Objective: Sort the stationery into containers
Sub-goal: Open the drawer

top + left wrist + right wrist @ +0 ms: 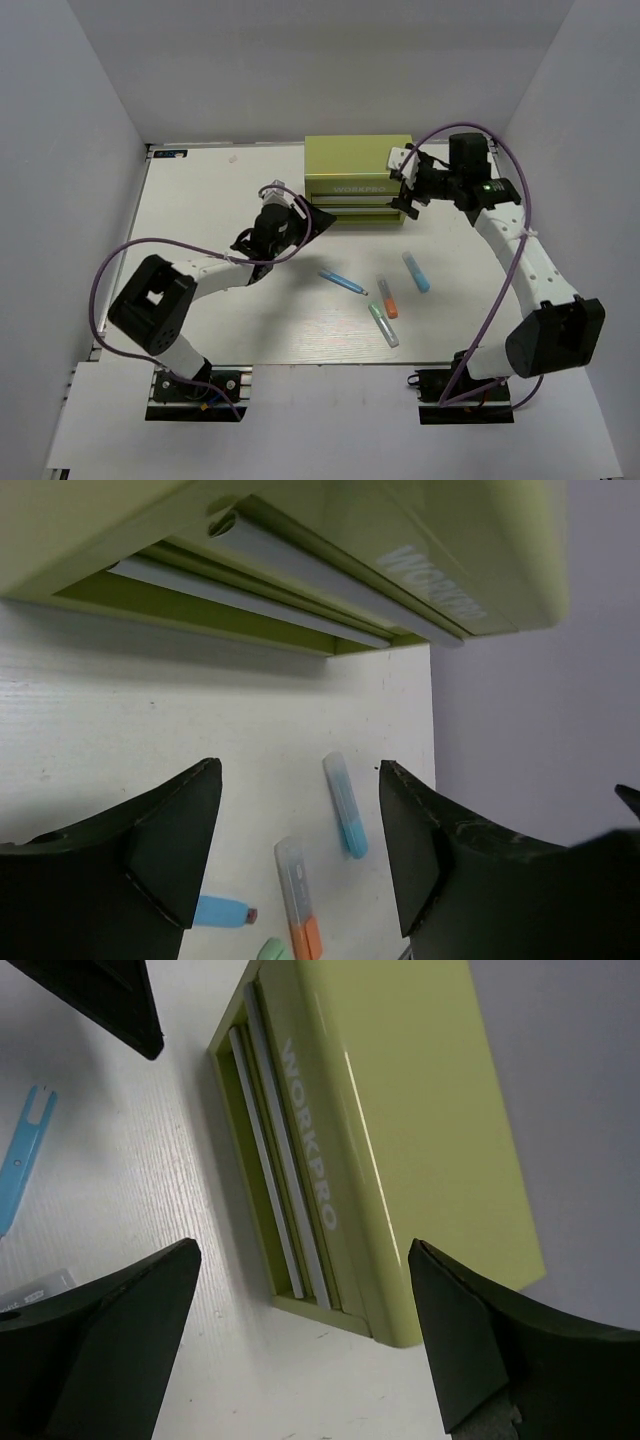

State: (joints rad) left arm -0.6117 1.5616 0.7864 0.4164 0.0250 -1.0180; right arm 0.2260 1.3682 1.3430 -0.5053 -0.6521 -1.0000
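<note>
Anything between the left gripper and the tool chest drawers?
Nothing: only bare table between left gripper and tool chest, shown in the left wrist view.

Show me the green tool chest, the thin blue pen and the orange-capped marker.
green tool chest [358, 160], top view, middle of its lid.
thin blue pen [343, 282], top view, middle of its barrel.
orange-capped marker [387, 297], top view, middle of its body.

Olive-green tool chest [358, 180] standing at the far middle, "WORKPRO" on its front, both silver-handled drawers looking shut. Lying flat in front of it, left to right: thin blue pen [343, 282], slanted; green-capped marker [383, 325], nearest; orange-capped marker [387, 297] just beside it; light-blue marker [416, 271].
</note>
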